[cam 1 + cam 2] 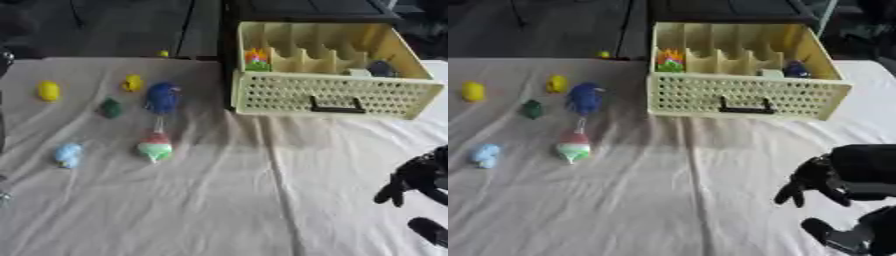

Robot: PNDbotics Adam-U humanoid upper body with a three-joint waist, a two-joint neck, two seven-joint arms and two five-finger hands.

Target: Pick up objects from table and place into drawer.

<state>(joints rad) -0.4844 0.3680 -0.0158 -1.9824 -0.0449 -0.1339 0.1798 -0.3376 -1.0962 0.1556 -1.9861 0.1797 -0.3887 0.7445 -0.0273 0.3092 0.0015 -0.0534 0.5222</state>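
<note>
White cloth [262, 210] covers the table; far right, the open drawer [745, 97] already holds two toys; six remain at left, among them a blue toy [163, 97]; the right hand [820, 180] hangs near right, fingers curled, empty.

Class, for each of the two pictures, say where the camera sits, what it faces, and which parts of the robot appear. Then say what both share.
Left eye view: in the head, looking down at the cloth-covered table; the right hand shows at the right edge.
Right eye view: beside it, same downward look; more of that hand, fingers curled and holding nothing.
Both share the drawer, the blue toy and the other small toys.
</note>
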